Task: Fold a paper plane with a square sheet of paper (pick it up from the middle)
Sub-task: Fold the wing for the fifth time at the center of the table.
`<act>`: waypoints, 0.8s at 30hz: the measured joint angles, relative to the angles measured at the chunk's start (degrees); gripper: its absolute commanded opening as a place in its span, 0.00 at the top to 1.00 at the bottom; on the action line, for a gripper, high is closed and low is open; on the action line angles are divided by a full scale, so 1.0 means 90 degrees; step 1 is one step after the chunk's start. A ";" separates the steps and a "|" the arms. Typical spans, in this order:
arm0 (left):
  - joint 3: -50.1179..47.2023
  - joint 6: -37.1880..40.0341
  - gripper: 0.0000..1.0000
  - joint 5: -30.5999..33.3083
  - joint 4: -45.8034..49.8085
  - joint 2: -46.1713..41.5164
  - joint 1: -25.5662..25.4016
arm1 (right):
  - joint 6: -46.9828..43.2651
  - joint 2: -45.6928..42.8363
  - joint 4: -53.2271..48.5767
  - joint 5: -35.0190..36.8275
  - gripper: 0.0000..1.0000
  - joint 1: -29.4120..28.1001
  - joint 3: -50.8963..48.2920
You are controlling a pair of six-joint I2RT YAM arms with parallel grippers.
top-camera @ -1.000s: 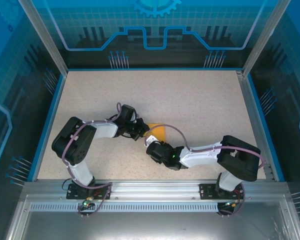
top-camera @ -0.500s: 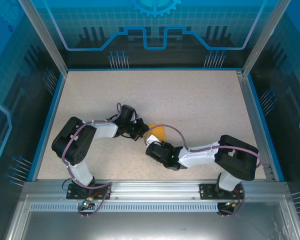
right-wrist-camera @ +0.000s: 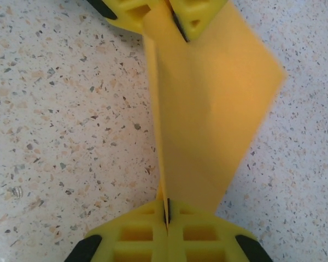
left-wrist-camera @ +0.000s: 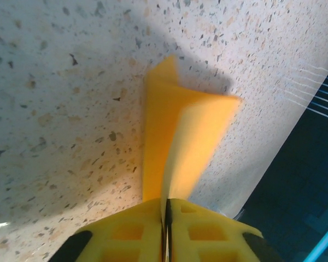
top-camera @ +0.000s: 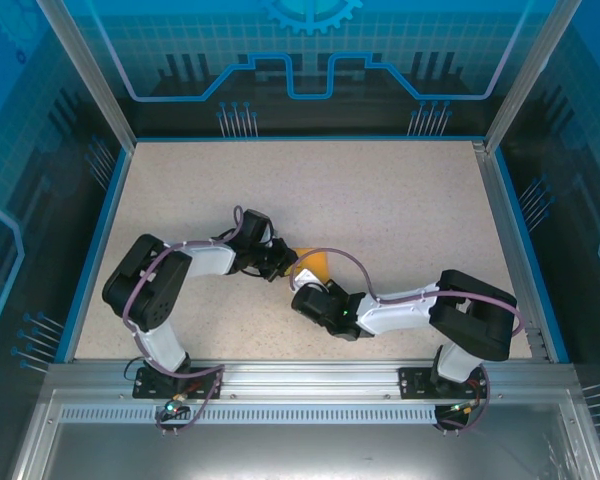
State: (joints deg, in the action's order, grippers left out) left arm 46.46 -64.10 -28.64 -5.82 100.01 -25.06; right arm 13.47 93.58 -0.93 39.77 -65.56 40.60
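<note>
Pinched together on the orange paper (left-wrist-camera: 180, 136), the left gripper (left-wrist-camera: 167, 206) shows its two yellow fingers (left-wrist-camera: 126, 232) meeting flat in the left wrist view, with only the sheet's thickness between them. From that pinch the paper rises toward 12 o'clock as a folded strip, one flap fanning out toward 2 o'clock.

Closed just as tightly, the right gripper (right-wrist-camera: 167, 206) clamps the near edge of the same paper (right-wrist-camera: 208, 98) at 6 o'clock in its own wrist view. The left gripper's fingers (right-wrist-camera: 194, 16) bite the far end at 12 o'clock. Between the two grips the sheet runs as a creased band, and a loose flap spreads to a point at about 2 o'clock over the speckled table (right-wrist-camera: 54, 109).

From above, the paper (top-camera: 317, 264) sits near the middle of the table (top-camera: 400, 190), a little toward 6 o'clock. The left gripper (top-camera: 283, 262) stands at the paper's 9 o'clock and the right gripper (top-camera: 303, 292) at its 7 o'clock.

Left arm: elbow raised near the table's 8 o'clock side, forearm reaching toward 3 o'clock. Right arm: elbow folded near 4 o'clock, forearm stretched low toward 9 o'clock.
</note>
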 measured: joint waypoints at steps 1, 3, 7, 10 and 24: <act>0.0012 0.0046 0.68 0.0041 0.0090 -0.0051 0.0000 | -0.0002 -0.0005 0.0039 -0.0073 1.00 0.0039 -0.0015; 0.0044 0.0117 0.58 0.0129 0.0233 -0.0163 0.0000 | -0.0007 -0.0041 0.0219 -0.0223 1.00 0.0114 -0.0107; 0.0194 0.0194 0.51 0.0236 0.0478 -0.0245 0.0000 | -0.0095 -0.0189 0.0512 -0.0379 1.00 0.0216 -0.0342; 0.0277 0.0185 0.50 0.0253 0.0585 -0.0228 0.0000 | -0.0211 -0.0209 0.0714 -0.0452 1.00 0.0219 -0.0415; 0.0787 0.0376 0.76 0.0253 0.1134 0.0267 0.0000 | -0.0291 -0.0209 0.1015 -0.0452 0.95 0.0219 -0.0563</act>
State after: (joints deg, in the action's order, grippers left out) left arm 53.54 -60.71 -26.37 4.38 102.41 -25.06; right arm 10.85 91.70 8.21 35.70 -63.59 35.53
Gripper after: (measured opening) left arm 0.293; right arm 0.047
